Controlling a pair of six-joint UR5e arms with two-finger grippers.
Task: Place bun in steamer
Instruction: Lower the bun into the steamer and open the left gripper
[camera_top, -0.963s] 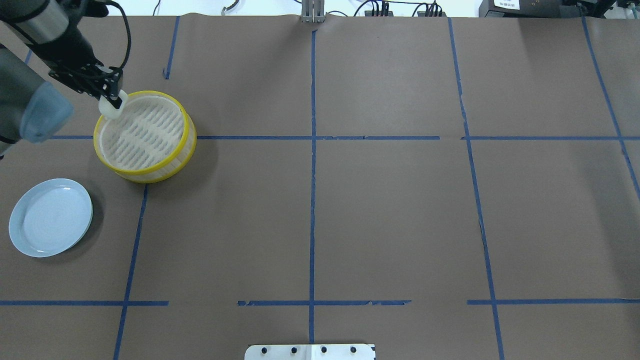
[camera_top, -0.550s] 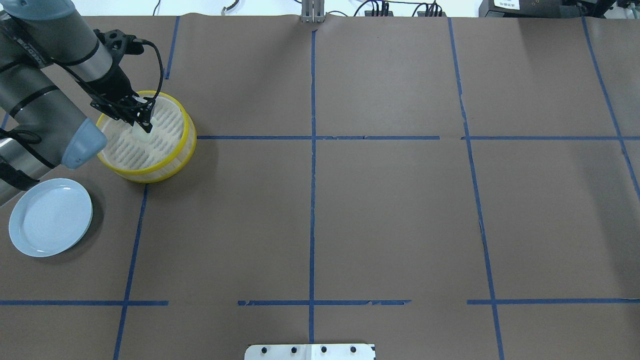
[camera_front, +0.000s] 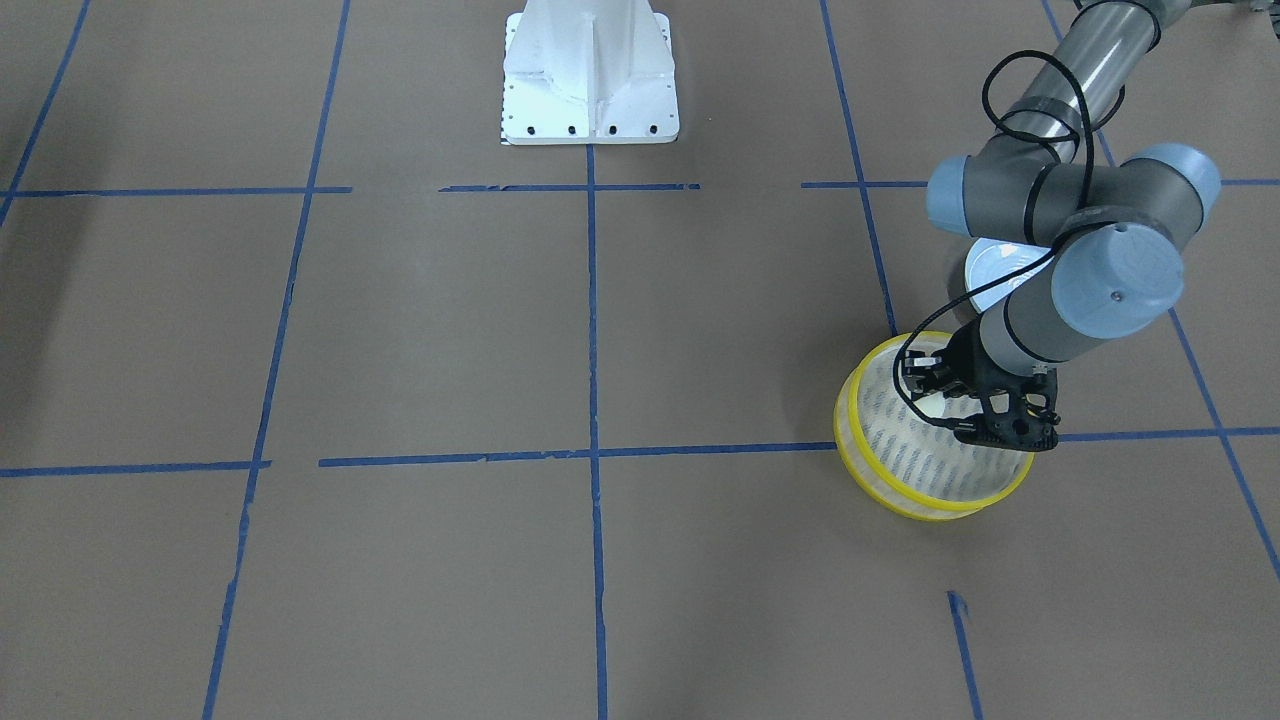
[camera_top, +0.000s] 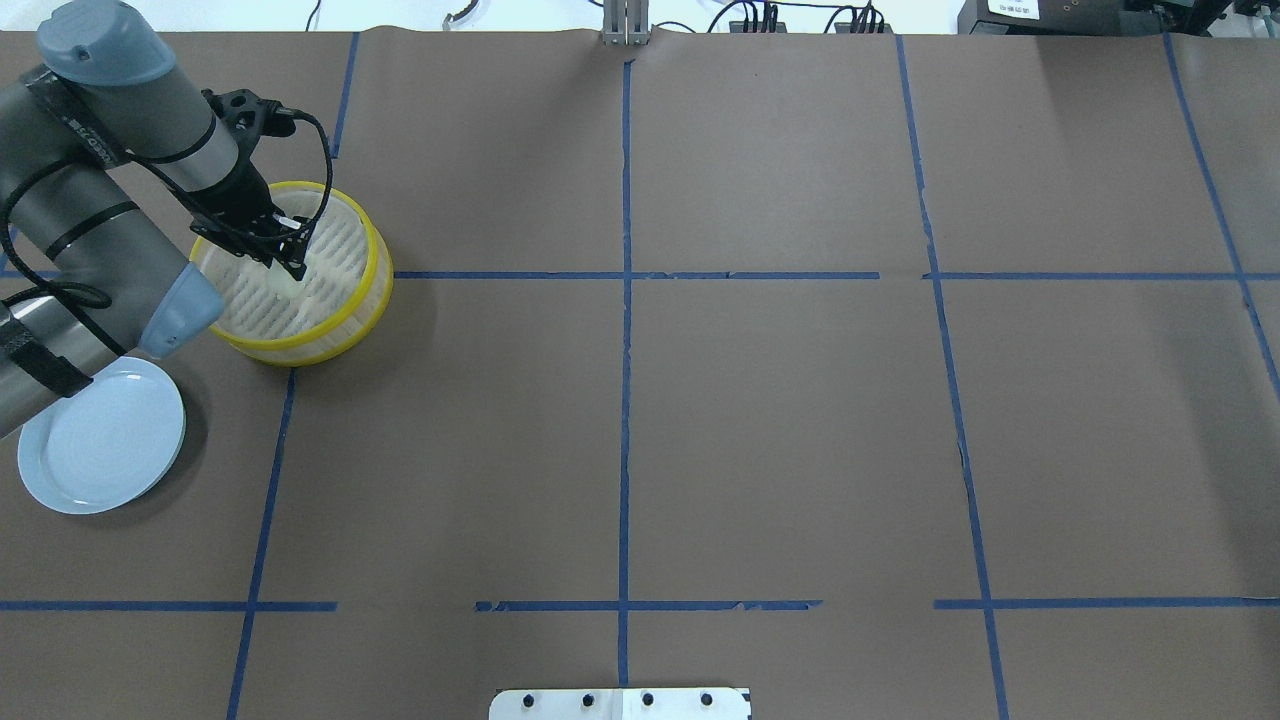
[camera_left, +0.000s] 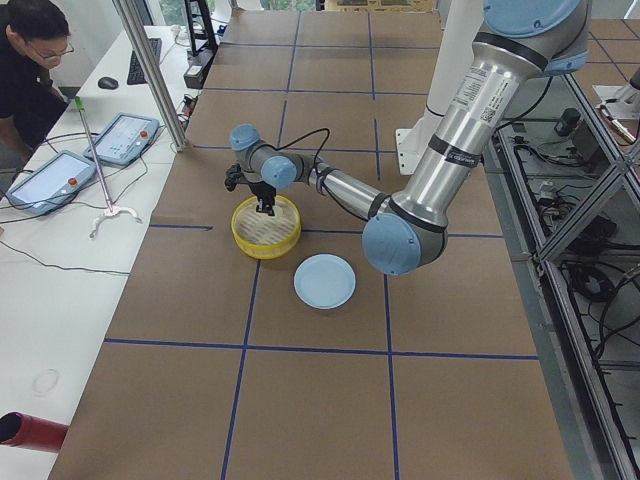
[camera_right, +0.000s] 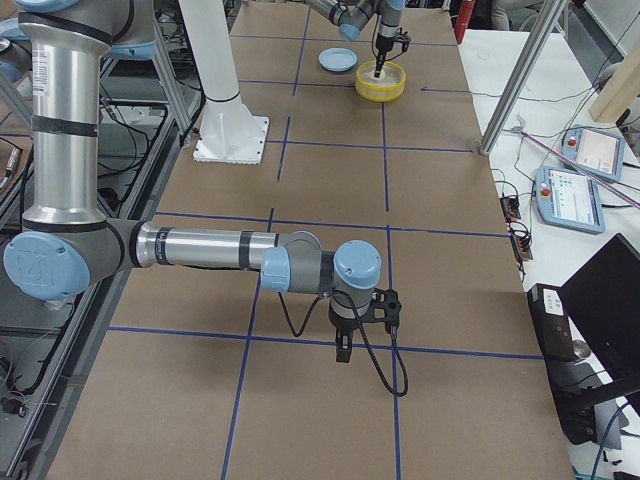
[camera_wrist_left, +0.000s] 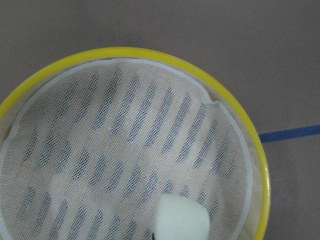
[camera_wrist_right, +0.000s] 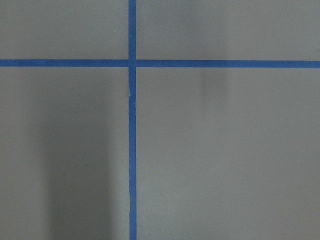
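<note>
One bun is accounted for: my left end effector is clamped on it, down inside the steamer, over the cloth-lined slatted floor and near the middle. I cannot tell whether the bun touches that floor. I judge the carry done; release and withdrawal up out of the steamer are left. A blue plate lies near the steamer. My right end effector hangs over the desk, well apart from the steamer; I cannot tell its jaw state.
</note>
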